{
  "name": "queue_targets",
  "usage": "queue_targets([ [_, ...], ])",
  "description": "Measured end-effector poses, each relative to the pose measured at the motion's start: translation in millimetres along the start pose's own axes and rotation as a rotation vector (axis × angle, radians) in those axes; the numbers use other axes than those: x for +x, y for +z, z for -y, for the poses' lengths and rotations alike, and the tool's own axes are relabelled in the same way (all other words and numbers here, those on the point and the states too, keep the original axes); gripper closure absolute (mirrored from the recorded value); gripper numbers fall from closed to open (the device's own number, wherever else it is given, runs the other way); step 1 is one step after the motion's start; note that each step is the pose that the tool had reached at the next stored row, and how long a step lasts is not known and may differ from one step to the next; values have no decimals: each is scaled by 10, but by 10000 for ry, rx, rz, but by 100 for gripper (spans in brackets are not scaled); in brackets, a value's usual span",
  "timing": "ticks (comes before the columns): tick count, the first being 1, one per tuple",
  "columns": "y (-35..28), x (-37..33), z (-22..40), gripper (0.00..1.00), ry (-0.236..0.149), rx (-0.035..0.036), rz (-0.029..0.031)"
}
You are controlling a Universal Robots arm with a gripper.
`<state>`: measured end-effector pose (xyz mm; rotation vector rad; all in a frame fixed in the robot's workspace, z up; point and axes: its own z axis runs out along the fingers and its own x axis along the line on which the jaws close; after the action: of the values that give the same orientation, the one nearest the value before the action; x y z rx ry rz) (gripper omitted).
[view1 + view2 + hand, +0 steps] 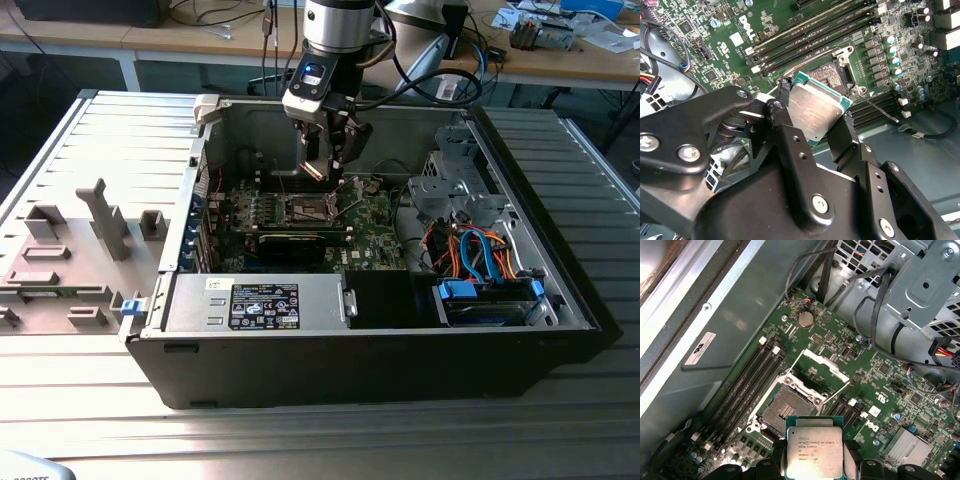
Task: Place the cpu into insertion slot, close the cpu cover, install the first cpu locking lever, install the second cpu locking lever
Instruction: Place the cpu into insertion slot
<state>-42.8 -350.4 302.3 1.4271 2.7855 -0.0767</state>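
Gripper closed on the cpu: two black fingers clamp opposite edges of the chip, whose grey-silver metal top faces the lens in both wrist views. In the first wrist view the cpu is seen held in the gripper, with a green border showing along its upper edge. The chip hangs clear of the board, near the insertion slot but not seated in it; the dark contact field of the slot lies exposed. The cpu cover, a silver frame with an open window, stands swung up on the far side of the slot from the chip. A thin locking lever juts out at an angle beside the slot, and in the second wrist view this kind of rod crosses the board just beside the held chip. Long black memory slots run parallel along one side of the slot. A coin cell sits on the green motherboard beyond the cover, and a perforated metal drive cage with black cables rises past the board's edge. In the exterior view the gripper hangs inside the open computer case, above the slot. A power supply lies along the near wall, and orange and blue cables fill the corner toward the exterior view's right. The case rests on a ribbed metal table, with grey fixtures on the exterior view's left.
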Motion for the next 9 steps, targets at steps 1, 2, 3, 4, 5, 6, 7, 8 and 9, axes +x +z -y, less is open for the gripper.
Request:
queue_targets([
  [1,0,0,0,45,5,0,0],
  [2,0,0,0,45,12,1,0],
  [3,0,0,0,45,21,1,-1],
  [4,0,0,0,45,29,1,-1],
  [5,0,0,0,45,37,1,-1],
  [6,0,0,0,45,45,2,-2],
  [7,0,0,0,45,50,2,-2],
  [8,0,0,0,45,54,2,-2],
  [9,0,0,0,45,61,2,-2],
])
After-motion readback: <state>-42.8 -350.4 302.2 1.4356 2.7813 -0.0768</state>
